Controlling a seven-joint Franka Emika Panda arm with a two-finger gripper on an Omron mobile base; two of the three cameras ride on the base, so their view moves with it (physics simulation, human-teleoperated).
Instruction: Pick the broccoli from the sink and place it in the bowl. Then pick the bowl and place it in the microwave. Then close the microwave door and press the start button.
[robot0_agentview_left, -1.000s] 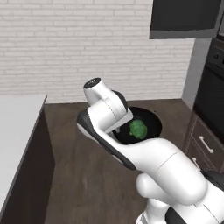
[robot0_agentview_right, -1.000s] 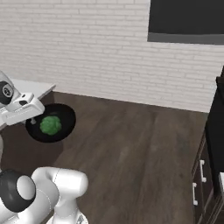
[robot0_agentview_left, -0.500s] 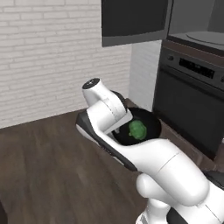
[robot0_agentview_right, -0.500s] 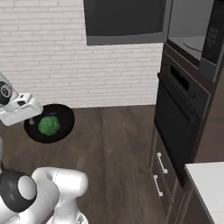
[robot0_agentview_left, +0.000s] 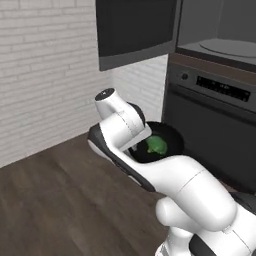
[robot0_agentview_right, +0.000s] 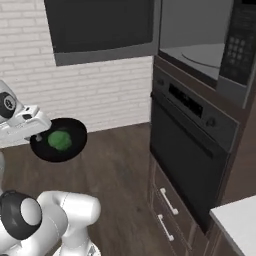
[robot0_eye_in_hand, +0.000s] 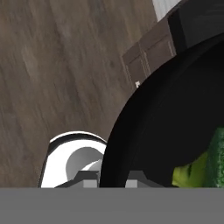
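My claw (robot0_agentview_right: 36, 138) is clamped on the rim of the bowl (robot0_agentview_right: 60, 140), carried level above the floor so the broccoli (robot0_agentview_right: 60, 140) stays inside. The microwave (robot0_agentview_right: 207, 50) stands open ahead, up right, ready for loading.

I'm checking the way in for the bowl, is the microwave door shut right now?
No, in the right base view the microwave door stands swung open, and the turntable inside the microwave is plainly exposed.

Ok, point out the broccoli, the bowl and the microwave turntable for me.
broccoli (robot0_agentview_right: 60, 140), right base view, on its green crown.
bowl (robot0_agentview_right: 75, 149), right base view, on its black rim.
microwave turntable (robot0_agentview_right: 205, 54), right base view, on its grey top surface.
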